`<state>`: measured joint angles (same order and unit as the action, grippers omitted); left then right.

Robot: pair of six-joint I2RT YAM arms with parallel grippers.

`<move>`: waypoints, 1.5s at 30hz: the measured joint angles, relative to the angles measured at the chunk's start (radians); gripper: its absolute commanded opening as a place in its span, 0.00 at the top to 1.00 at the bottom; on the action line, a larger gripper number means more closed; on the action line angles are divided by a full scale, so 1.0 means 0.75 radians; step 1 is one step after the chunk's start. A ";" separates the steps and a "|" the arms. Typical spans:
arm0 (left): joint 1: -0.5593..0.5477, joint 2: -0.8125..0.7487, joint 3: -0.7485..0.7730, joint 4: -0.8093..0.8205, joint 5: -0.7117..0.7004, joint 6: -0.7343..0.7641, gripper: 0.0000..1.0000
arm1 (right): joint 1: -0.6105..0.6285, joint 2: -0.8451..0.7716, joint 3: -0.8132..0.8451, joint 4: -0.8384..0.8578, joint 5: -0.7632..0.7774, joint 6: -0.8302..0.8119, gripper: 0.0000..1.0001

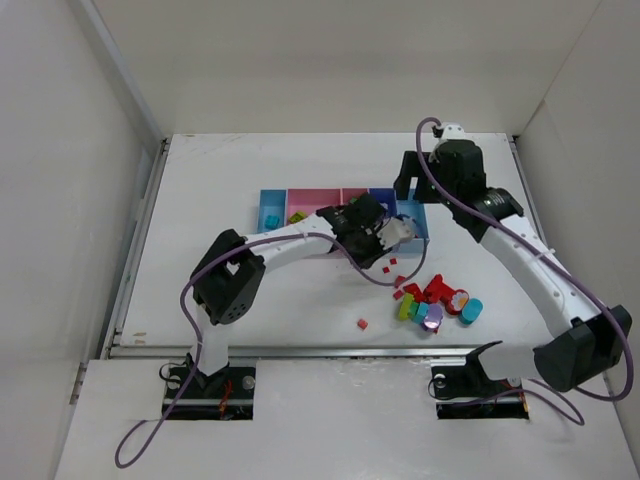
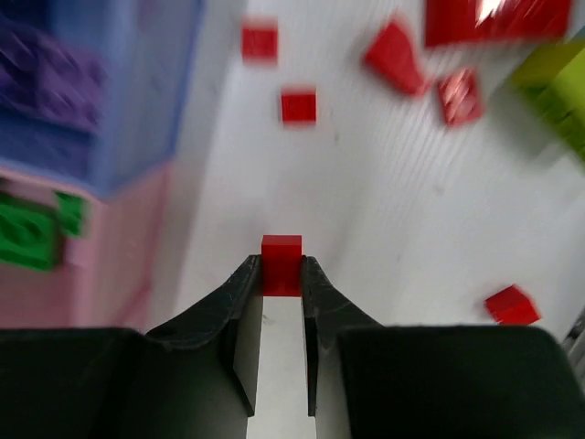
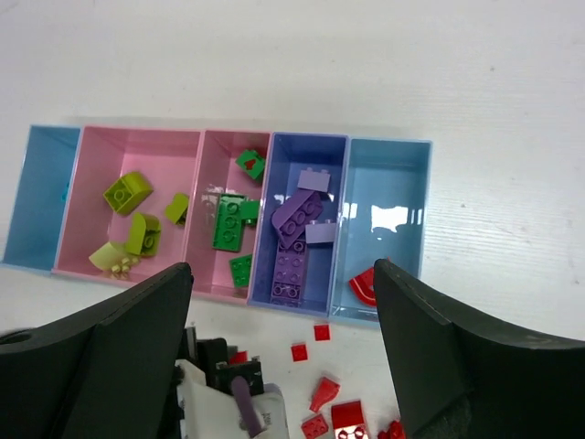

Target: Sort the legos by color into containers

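Observation:
My left gripper (image 2: 281,274) is shut on a small red lego (image 2: 281,263), held just in front of the row of containers (image 3: 393,183); it shows in the top view (image 1: 386,248). My right gripper (image 3: 283,357) is open and empty, high above the containers' right end (image 1: 410,190). The wide pink bin holds lime legos (image 3: 128,192), the narrow pink bin green ones (image 3: 227,222), the purple-blue bin purple ones (image 3: 294,215). The right light blue bin holds a curved red piece (image 3: 363,286). The left light blue bin holds a cyan lego (image 1: 272,220).
A pile of mixed loose legos (image 1: 440,300) lies on the white table to the right front. Small red bricks (image 3: 300,352) lie scattered just in front of the bins. A lone red brick (image 1: 363,324) lies nearer the table's front edge.

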<state>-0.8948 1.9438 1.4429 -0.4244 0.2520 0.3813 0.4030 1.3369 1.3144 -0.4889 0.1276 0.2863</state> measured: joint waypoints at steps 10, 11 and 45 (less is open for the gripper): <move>-0.010 0.158 0.524 0.197 0.153 -0.049 1.00 | -0.036 -0.329 -0.158 0.115 0.277 0.156 0.13; -0.013 0.200 0.558 0.242 0.157 -0.058 1.00 | -0.041 -0.361 -0.179 0.121 0.309 0.168 0.13; 0.080 0.186 0.367 0.405 0.020 -0.172 0.29 | -0.047 -0.210 0.016 -0.062 0.370 -0.005 0.06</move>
<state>-0.8345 2.0834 1.7180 -0.1207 0.2668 0.2523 0.3679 1.1797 1.3266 -0.5350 0.4049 0.2829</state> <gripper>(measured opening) 0.714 0.938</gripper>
